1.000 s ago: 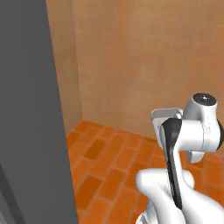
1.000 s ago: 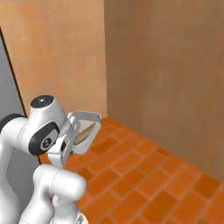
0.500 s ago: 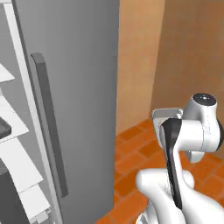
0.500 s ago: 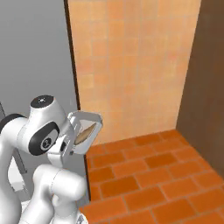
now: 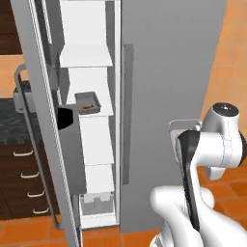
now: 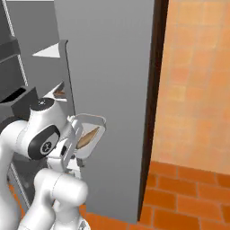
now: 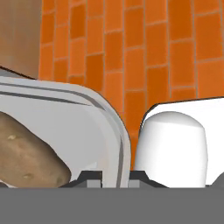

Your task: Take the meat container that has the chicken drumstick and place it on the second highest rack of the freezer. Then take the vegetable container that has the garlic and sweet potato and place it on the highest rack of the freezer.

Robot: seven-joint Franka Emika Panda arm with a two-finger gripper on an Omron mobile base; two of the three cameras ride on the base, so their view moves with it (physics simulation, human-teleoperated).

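A: What room is seen around the tall grey-silver freezer [image 5: 169, 72]?

B: A floor of orange-brown brick tiles [image 6: 188, 202] is laid out below, and a pale orange wall [image 6: 197, 81] is seen to the right of the appliance. Dark wooden drawers with pale handles [image 5: 21, 178] are seen at the far left, under a dark speckled counter [image 5: 12, 120].

A: How is the freezer found?

B: Its grey door [image 5: 38, 111] is swung open, and the white interior with flat shelves is exposed. The uppermost white shelf [image 5: 86, 60] is seen bare. On the shelf below it, a small grey tray holding an orange-brown piece [image 5: 88, 103] is seen resting.

A: And the vegetable container?

B: A pale grey, round-cornered tray [image 6: 89, 134] is held by its rim in the two-finger gripper [image 7: 116, 178], the fingers being narrowed onto the thin wall. It is kept in front of the closed grey panel, beside the arm's wrist, tipped towards upright. An orange-tan tapered sweet potato [image 6: 87, 137] is seen lying in it; in the hand view its brown speckled skin is shown close up. The garlic cannot be made out
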